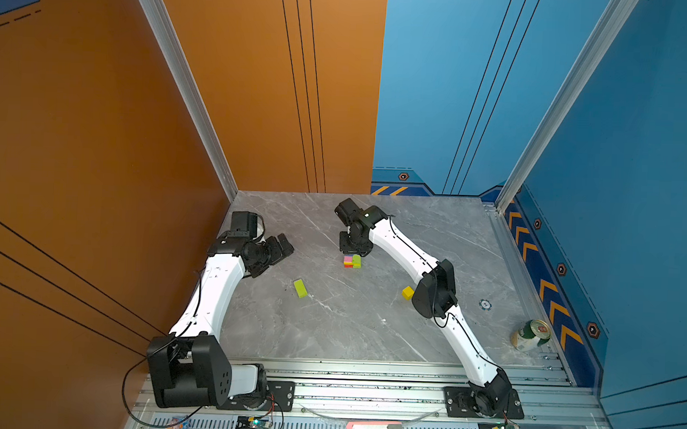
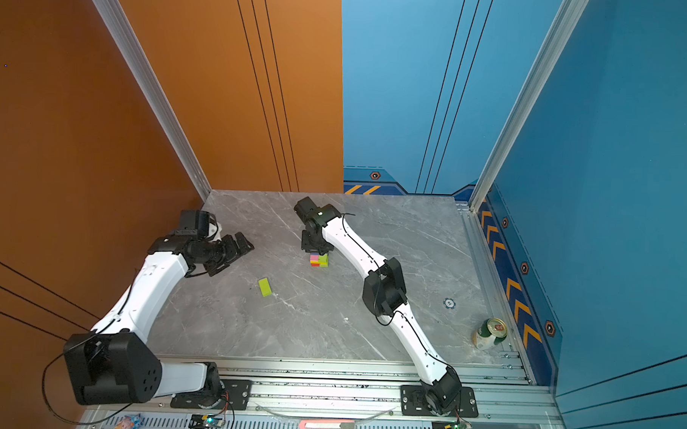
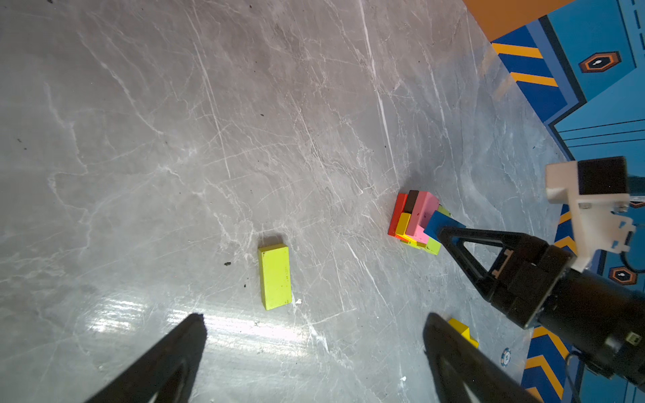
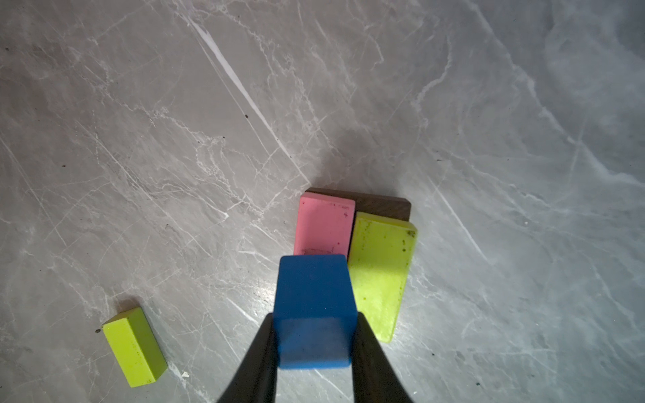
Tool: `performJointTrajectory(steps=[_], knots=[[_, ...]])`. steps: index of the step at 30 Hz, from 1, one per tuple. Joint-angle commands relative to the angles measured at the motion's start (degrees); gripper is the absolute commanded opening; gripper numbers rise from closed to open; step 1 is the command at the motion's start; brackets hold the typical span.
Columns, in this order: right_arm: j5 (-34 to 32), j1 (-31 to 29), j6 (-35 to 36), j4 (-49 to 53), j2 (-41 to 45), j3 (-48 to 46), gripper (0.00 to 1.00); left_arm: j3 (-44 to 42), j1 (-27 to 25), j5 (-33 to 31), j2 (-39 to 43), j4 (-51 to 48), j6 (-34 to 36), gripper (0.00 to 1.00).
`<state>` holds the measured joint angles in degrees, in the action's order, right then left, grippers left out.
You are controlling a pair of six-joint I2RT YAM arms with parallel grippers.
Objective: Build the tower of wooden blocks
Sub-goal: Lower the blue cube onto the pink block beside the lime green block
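The tower [image 1: 351,261] [image 2: 319,260] is a low stack near the table's middle. Its layers are red, yellow and brown, with a pink bar [image 4: 323,226] and a lime bar [image 4: 380,272] side by side on top. My right gripper [image 4: 314,335] [image 1: 354,247] is shut on a blue cube [image 4: 314,310] [image 3: 438,223] over the pink bar's end. Whether the cube touches the bar I cannot tell. A loose lime bar [image 1: 300,288] [image 3: 275,277] lies flat to the stack's left. A yellow cube [image 1: 408,292] sits by the right arm's elbow. My left gripper [image 3: 314,319] [image 1: 284,245] hovers open and empty at the far left.
A green-and-white can [image 1: 530,335] [image 2: 490,333] lies at the table's right edge. A small blue disc [image 1: 485,305] [image 2: 449,303] lies on the table left of the can. A red utility knife [image 1: 373,428] rests on the front rail. Orange and blue walls close the back and sides.
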<state>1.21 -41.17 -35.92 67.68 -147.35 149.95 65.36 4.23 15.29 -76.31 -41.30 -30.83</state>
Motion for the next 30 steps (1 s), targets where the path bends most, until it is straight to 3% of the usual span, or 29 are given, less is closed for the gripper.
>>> performJointTrajectory(steps=[1, 11, 19, 30], knots=[[-1.7, 0.5, -0.6, -0.2, -1.6, 1.6, 0.29, 1.5, 0.5, 1.2, 0.2, -0.3, 1.2, 0.99], [-0.6, 0.6, -0.5, -0.2, -1.8, 1.8, 0.34, 2.5, 0.6, 1.8, -1.1, -0.3, 0.9, 1.0], [1.0, 0.6, -0.6, -1.0, -1.8, 1.7, 0.46, 2.5, 0.5, 1.3, -1.2, -0.3, 0.9, 1.0], [3.5, 2.3, -1.7, -2.0, -1.5, 1.8, 0.47, 2.2, 0.6, 0.3, -0.7, -0.4, 1.1, 0.99]])
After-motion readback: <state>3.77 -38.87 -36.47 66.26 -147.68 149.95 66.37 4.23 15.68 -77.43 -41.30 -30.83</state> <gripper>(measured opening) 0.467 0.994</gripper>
